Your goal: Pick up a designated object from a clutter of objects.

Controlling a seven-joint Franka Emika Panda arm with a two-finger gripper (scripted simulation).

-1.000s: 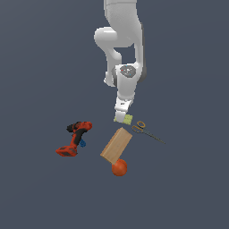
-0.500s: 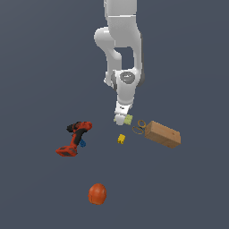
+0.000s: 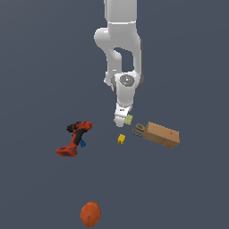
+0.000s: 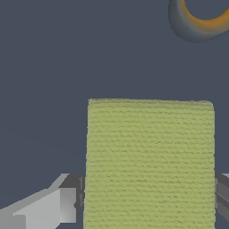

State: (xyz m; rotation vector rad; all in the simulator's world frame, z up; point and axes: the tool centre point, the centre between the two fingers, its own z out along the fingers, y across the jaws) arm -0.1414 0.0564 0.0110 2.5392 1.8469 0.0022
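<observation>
The yellow-green pad [image 3: 129,119] lies on the floor at my gripper [image 3: 121,120], which is down low over it. In the wrist view the pad [image 4: 150,156] fills the space between my two fingers [image 4: 58,205], and both touch its sides. The tan box [image 3: 163,134] lies to the exterior view's right of the pad, with the orange-handled scissors [image 3: 139,129] at its near end. One scissor handle [image 4: 201,20] shows in the wrist view. The tiny yellow block [image 3: 121,139] lies just in front of the pad.
The red-and-black drill [image 3: 74,138] lies at the exterior view's left with a small blue piece [image 3: 82,144] beside it. The orange ball [image 3: 91,214] sits far to the front, near the lower edge of the exterior view.
The tan box has swung away to the exterior view's right, uncovering the yellow block. The orange ball has rolled far toward the front. My gripper stays low at the pad.
</observation>
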